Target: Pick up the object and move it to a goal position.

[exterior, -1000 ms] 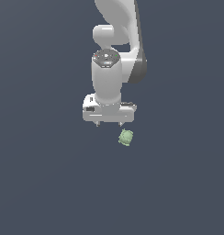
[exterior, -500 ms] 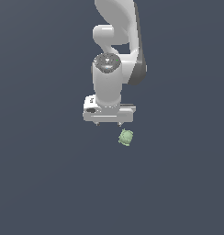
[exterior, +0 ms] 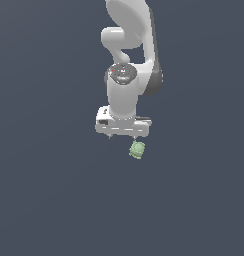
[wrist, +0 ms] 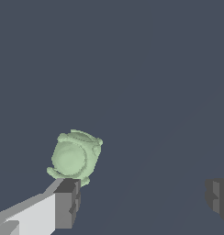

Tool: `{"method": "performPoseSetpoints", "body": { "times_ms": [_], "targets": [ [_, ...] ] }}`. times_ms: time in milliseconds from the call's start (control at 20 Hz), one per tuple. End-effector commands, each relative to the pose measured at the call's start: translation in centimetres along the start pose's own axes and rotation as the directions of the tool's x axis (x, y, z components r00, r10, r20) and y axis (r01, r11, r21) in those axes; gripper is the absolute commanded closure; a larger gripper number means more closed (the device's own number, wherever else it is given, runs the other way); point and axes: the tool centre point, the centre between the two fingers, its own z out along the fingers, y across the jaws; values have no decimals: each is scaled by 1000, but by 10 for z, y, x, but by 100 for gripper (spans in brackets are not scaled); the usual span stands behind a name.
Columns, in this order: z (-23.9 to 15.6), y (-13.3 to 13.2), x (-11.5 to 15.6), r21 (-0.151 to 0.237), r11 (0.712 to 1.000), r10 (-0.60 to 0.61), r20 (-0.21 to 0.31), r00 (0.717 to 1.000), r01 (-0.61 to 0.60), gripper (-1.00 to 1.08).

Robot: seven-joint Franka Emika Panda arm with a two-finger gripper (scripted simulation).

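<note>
Object (exterior: pixel 137 149) pale green and knobbly, just beside one of the fingers (wrist: pixel 68 203), spread wide, grasping nothing

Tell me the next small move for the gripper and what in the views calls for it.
Probably a short sideways shift toward the exterior view's right to centre over the green object, before descending. The gripper is open and holds nothing. In the wrist view the object lies off one finger, not in the wide gap between the jaws, so closing now would likely miss.
</note>
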Motion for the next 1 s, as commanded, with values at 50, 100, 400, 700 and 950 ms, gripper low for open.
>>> {"method": "performPoseSetpoints", "body": {
  "times_ms": [50,100,400,700,950],
  "targets": [
    [9,-11,-1,2,999,47,-2,999,-47,-92],
    [12,-14,-1,3,998,63,-2,998,-63,-92],
    [34,-39,-5,7,984,177,-6,984,-177,-92],
    [52,-59,-10,11,963,270,-9,963,-270,-92],
    [61,-69,-12,13,948,318,-10,948,-318,-92]
  ]
}}
